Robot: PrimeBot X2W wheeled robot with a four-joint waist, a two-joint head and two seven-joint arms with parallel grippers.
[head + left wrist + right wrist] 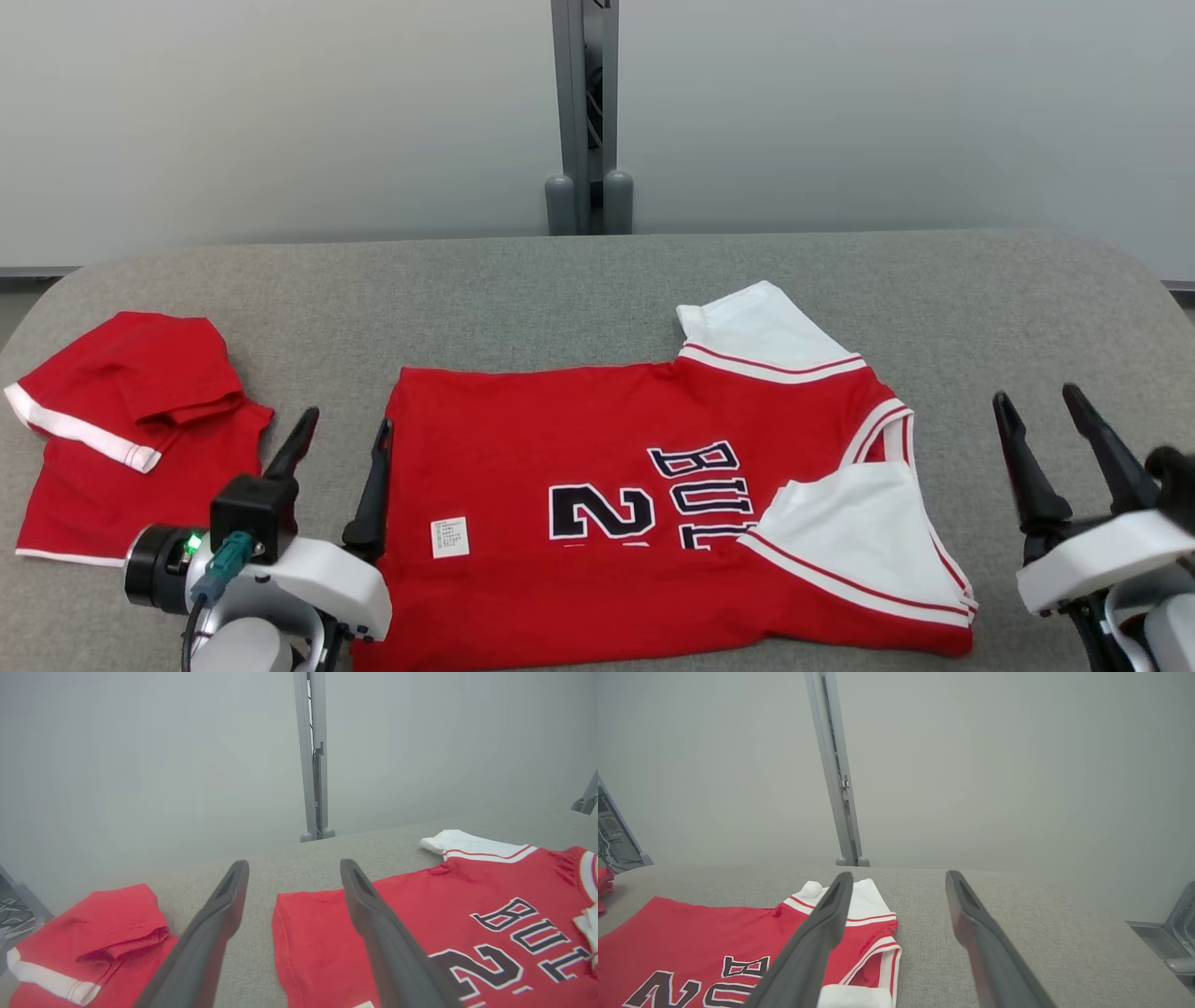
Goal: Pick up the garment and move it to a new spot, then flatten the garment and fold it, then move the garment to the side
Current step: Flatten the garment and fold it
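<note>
The red jersey (597, 439) lay flat on the grey surface (560, 280) between the left hand (346, 422) and right hand (1036, 396), both spread and empty; a clean fold likely called for matched grips on opposite edges, cloth taut.

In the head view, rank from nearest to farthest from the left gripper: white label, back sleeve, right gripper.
1. white label, on the jersey beside the left gripper.
2. back sleeve, farther right and back.
3. right gripper, far right.
</note>
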